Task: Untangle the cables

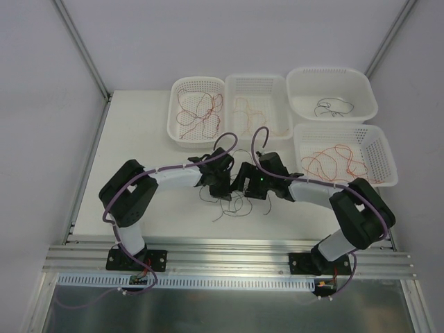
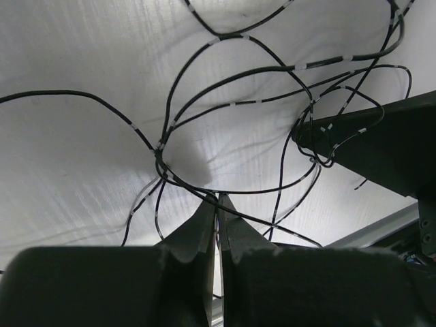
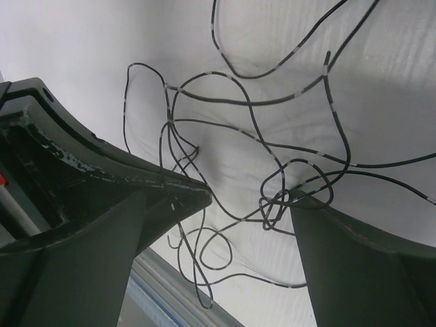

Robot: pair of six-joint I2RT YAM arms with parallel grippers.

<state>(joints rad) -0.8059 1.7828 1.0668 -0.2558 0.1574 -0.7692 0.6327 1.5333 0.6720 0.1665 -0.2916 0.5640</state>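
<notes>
Two grippers meet over the middle of the table [image 1: 139, 132] in the top view, your left gripper [image 1: 216, 182] and right gripper [image 1: 251, 189], and the cables [image 1: 229, 202] lie right under them in a thin black tangle. Four baskets [image 1: 173, 114] sit at the far side, close to the tangle, but you have open room on the left. The metal rail [image 1: 229, 251] at the near edge is no closer.

In the left wrist view, your left gripper [image 2: 217, 199] is pinched tight, and it looks like it holds one strand. Pull too hard and the cables could knot up tighter.

In the right wrist view, your right gripper [image 3: 251, 203] gapes wide around a small knot [image 3: 272, 212]. Loops lie against its fingers [image 3: 184, 187] — move away fast and they could catch and drag the whole tangle toward the edge.
</notes>
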